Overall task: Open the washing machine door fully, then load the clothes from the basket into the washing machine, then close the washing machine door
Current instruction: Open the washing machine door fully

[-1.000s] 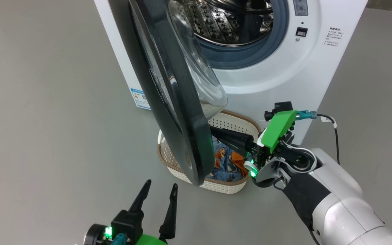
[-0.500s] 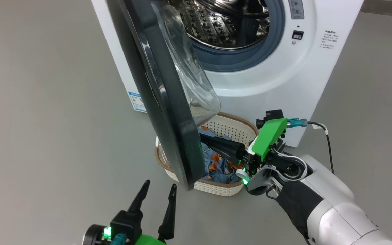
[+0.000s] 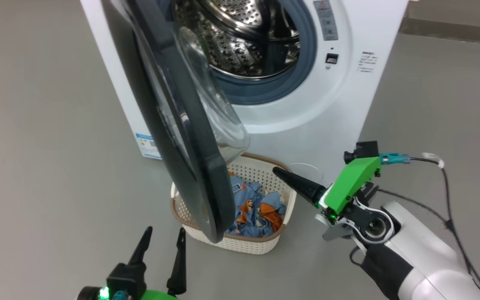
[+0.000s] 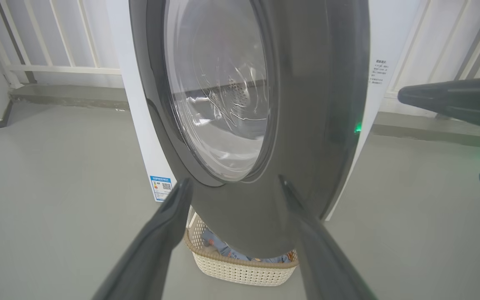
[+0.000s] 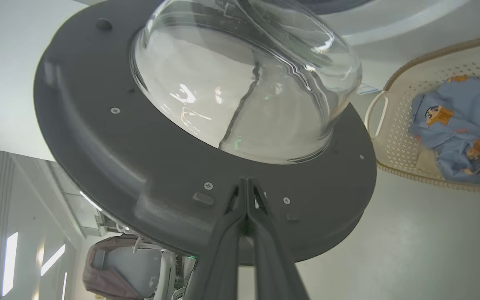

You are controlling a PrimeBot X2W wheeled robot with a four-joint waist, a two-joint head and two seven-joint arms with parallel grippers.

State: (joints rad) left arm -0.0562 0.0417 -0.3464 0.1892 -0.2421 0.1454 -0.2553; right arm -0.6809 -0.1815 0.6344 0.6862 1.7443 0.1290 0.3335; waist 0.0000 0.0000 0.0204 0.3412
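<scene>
The washing machine door [image 3: 206, 183] stands partly open, hinged on the left side of the washing machine [image 3: 348, 104]. It has a wide glossy black rim, and a clear glass bowl [image 3: 219, 116] bulges from its inner face toward the steel drum [image 3: 240, 46], which is ringed by a grey-blue gasket [image 3: 302, 62]. On the inner face, seen in the right wrist view, there are small screws [image 5: 208, 186] around the bowl.

The basket [image 3: 240, 243] sits on the grey floor [image 3: 36, 166] just in front of the machine. In the head view the lower edge of the door covers its left part. The clothes [image 3: 252, 208] lie inside it, light blue with orange cartoon figures.

The right gripper [image 3: 277, 171] has its two fingers pressed together and holds nothing. It points toward the inner side of the door, above the right edge of the basket, and the head view shows a gap between its tip and the door.

The left gripper [image 3: 165, 231] is spread wide and empty. It is low on the outer side of the door, apart from it.
</scene>
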